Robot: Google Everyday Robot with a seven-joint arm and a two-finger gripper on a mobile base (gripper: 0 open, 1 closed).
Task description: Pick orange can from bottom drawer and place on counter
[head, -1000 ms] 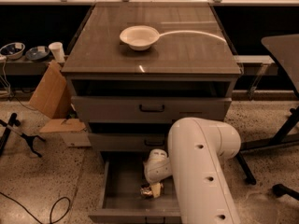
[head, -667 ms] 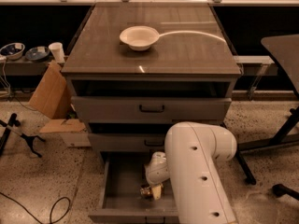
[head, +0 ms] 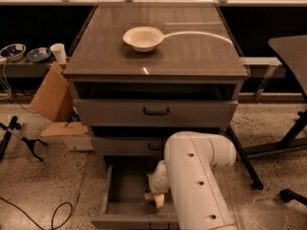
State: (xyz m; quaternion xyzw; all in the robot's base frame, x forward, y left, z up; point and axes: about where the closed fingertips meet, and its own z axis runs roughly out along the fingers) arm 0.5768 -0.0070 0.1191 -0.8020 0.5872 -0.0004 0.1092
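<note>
Cream-white, the gripper sits low inside the bottom drawer, toward the middle of its tray and close to the front wall. Whether it is spread or pinching cannot be told, since the wrist above and the arm beside it cover most of it. Right against its left side is a small brown-orange shape, the orange can. It lies on the tray floor, and I cannot tell whether the gripper is touching it or only just beside it.

The drawer is pulled well out, and the left part of its grey tray is bare. Its right part is hidden behind the thick white arm, which runs off the lower edge of the view. The arm also covers the right end of the middle drawer, whose black handle shows only in part. The top drawer above it shows its full front and handle.

On the counter stands a white bowl; what it holds cannot be seen. A thin pale curved line runs from it toward the right edge.

Left of the cabinet, cardboard leans against its side, and a white cup and two small bowls rest on a low shelf. A dark table is cut off at the right.
</note>
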